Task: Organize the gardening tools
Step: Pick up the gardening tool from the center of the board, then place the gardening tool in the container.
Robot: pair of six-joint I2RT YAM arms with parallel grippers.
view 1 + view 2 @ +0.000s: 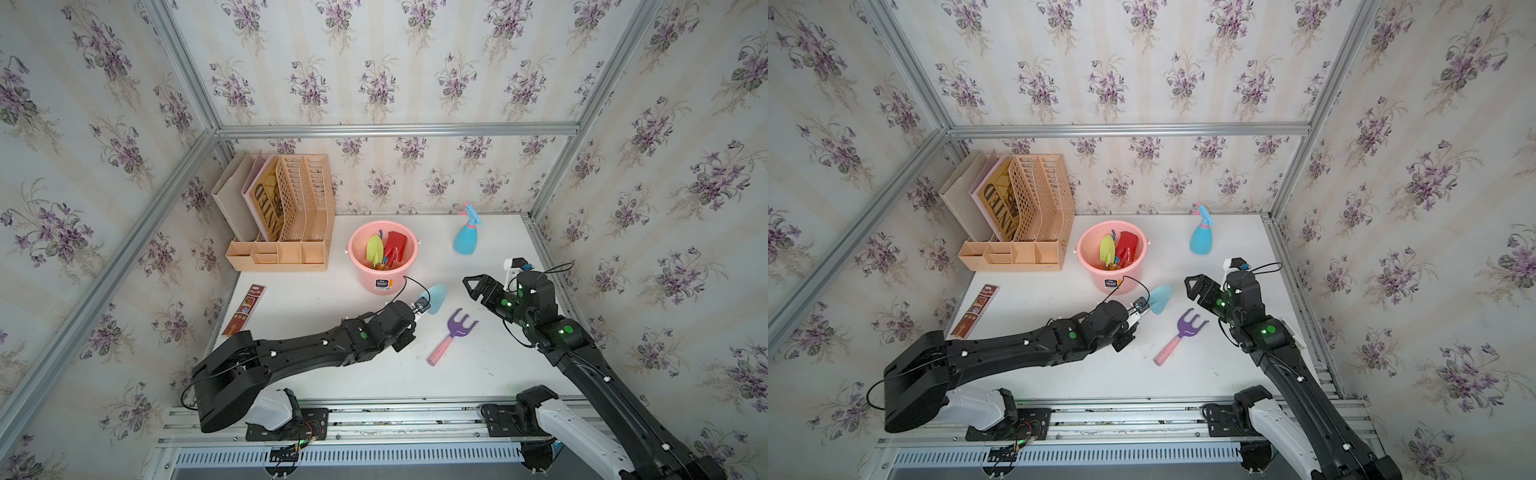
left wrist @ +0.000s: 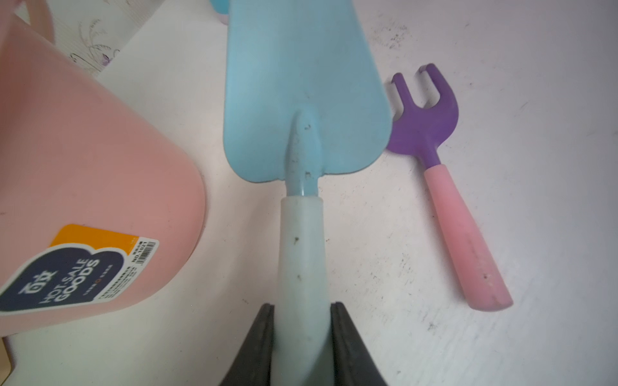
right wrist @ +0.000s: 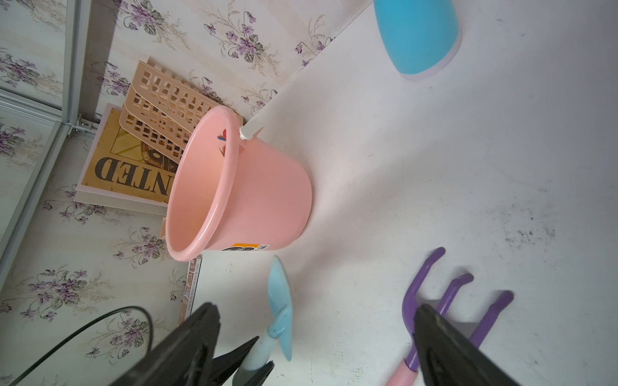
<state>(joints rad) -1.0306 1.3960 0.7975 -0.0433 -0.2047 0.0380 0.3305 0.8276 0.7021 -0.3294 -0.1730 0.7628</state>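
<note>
Left gripper (image 2: 302,310) is clamping the light-blue trowel (image 2: 301,83) by its handle, blade apparently raised just beside the pink bucket (image 1: 365,270). Right gripper (image 1: 469,288) is hovering, jaws spread, near the purple fork (image 1: 457,326), bare tabletop (image 1: 374,374) separating both grippers.

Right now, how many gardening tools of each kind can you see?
Trowels: 3 (green trowel, red trowel, light-blue trowel)
Forks: 1 (purple fork)
Spray bottles: 1 (light-blue spray bottle)
Total: 5. A blue bit in the pink bucket is too hidden to name.

A pink bucket (image 1: 368,280) stands beside a beige file organizer (image 1: 303,208), booklet (image 1: 245,309) nearby.
</note>
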